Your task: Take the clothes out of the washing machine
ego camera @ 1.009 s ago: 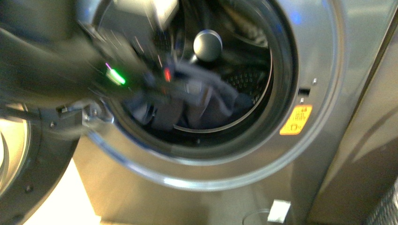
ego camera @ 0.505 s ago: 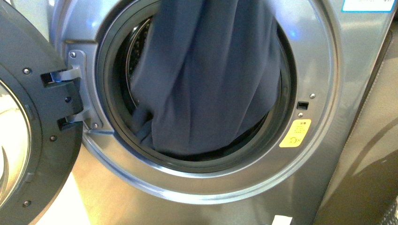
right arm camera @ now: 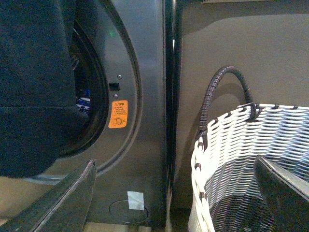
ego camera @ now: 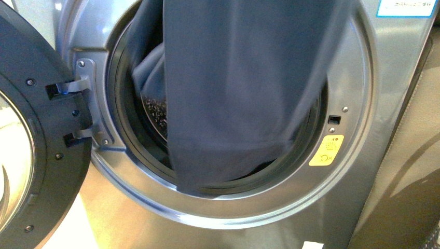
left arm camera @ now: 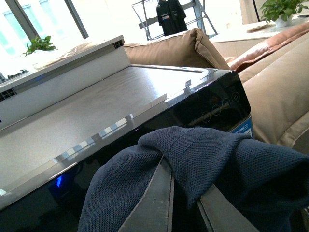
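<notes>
Hanging smooth and dark blue, the clothes covered the round mouth of the shiny grey washing machine. The left gripper pinched the cloth; the right gripper was spread wide.

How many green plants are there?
2. One plant sits by the bright window; the other plant stands beyond the tan sofa. More may be hidden.
</notes>
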`<action>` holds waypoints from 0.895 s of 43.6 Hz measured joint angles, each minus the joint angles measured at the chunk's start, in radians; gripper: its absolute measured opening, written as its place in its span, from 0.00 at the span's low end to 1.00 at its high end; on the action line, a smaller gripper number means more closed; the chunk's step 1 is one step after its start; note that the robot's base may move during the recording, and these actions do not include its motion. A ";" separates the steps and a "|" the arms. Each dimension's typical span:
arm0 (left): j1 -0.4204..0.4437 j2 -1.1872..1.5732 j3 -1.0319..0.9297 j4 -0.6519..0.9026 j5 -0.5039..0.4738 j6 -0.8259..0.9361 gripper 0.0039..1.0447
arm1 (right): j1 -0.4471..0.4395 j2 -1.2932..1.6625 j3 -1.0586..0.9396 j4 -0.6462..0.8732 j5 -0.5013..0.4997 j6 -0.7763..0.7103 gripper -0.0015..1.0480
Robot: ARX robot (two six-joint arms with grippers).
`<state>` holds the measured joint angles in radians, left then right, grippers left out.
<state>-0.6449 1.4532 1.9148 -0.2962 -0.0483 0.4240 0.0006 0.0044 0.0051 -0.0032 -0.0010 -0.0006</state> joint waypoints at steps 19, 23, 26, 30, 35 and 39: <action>0.018 0.117 0.254 -0.132 0.001 0.002 0.04 | 0.000 0.000 0.000 0.000 0.000 0.000 0.93; 0.018 0.117 0.257 -0.132 0.004 0.002 0.04 | 0.000 0.000 0.000 0.000 0.000 0.000 0.93; 0.018 0.118 0.257 -0.132 0.006 0.002 0.04 | 0.000 0.000 0.000 0.000 0.000 0.000 0.93; 0.018 0.120 0.257 -0.132 0.006 0.002 0.04 | 0.000 0.000 0.000 0.000 0.000 0.000 0.93; 0.021 0.120 0.257 -0.132 0.003 0.002 0.04 | 0.000 0.000 0.000 0.000 0.000 0.000 0.93; 0.021 0.121 0.257 -0.132 0.003 0.002 0.04 | 0.000 0.000 0.000 0.000 0.000 0.000 0.93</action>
<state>-0.6235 1.5745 2.1719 -0.4278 -0.0456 0.4259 0.0006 0.0044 0.0051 -0.0032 -0.0010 -0.0006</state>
